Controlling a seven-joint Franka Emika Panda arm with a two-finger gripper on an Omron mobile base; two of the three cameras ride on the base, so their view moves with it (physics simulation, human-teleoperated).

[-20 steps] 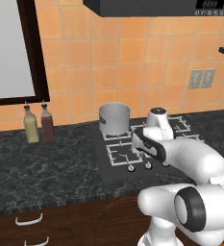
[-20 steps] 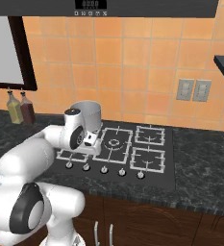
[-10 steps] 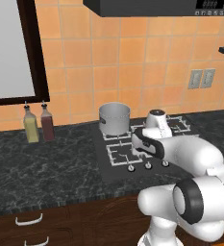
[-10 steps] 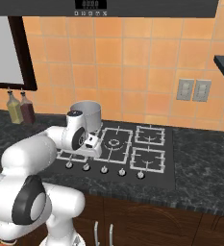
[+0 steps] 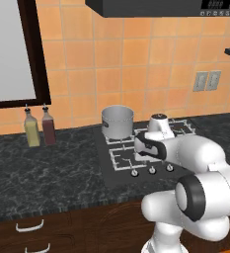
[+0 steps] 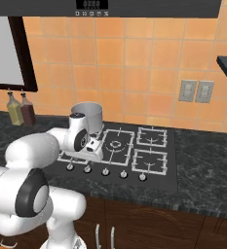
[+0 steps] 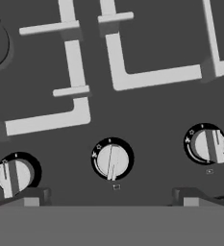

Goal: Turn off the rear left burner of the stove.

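The stove [image 5: 117, 168] [image 6: 169, 171] is a black cooktop with pale grates and a front row of silver knobs. A steel pot [image 5: 117, 122] [image 6: 87, 115] stands on the rear left burner [image 5: 111, 141] and hides most of its grate. My hand [image 5: 151, 147] [image 6: 92, 146] hangs low over the left front of the cooktop, pointing down at the knob row. In the hand view my gripper [image 7: 111, 198] is open. Its fingertips [image 7: 31, 197] stand wide apart on either side of the middle knob [image 7: 112, 160], not touching it. One knob [image 7: 15, 175] lies to its left and another [image 7: 207, 144] to its right.
Two bottles [image 5: 40, 127] [image 6: 20, 110] stand on the dark speckled counter [image 5: 42, 173] left of the stove. A window frame, the tiled wall and a range hood [image 6: 105, 7] are behind and above. Wall outlets [image 6: 195, 91] sit at the right.
My hand has edged slightly down toward the knob row. The gripper has stayed open and the pot and base have not moved.
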